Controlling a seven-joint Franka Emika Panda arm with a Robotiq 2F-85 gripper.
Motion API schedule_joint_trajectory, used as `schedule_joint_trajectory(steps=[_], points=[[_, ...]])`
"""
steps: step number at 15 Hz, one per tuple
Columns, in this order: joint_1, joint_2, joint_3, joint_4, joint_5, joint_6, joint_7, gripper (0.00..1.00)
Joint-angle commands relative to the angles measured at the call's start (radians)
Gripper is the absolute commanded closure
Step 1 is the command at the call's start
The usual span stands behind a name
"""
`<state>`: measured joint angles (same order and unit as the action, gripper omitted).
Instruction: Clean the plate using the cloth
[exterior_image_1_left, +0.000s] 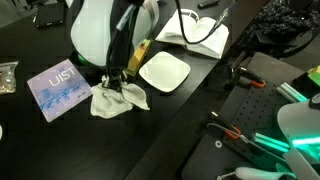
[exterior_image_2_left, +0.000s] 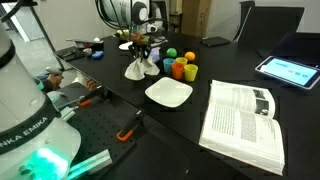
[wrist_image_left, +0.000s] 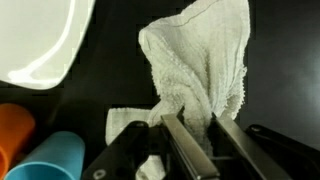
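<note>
Dark counter carries the plate at frame centre and, just left of it, the cloth pinched at its peak by the clenched gripper; the pick-up step appears in hand, and the next move calls for carrying it onto the plate.

Black tabletop pretty much runs the whole room, matte and dark in both exterior views. Behind it there's a pale wall with a brownish door or panel, can't tell which. A dark office chair sits right at the far edge. The light is soft, even and indoor, with barely any glare.
</note>
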<state>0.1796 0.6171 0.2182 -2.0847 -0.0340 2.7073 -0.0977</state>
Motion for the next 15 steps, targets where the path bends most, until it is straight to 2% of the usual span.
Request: schedule_joint_trajectory(steps=[1, 6, 15], points=[[-0.028, -0.140, -0.039, -0.092, -0.026, -0.034, -0.031, 0.96], [-0.043, -0.189, -0.105, -0.151, -0.039, -0.007, -0.015, 0.96], [-0.032, -0.128, -0.244, -0.216, -0.163, 0.067, 0.063, 0.96]])
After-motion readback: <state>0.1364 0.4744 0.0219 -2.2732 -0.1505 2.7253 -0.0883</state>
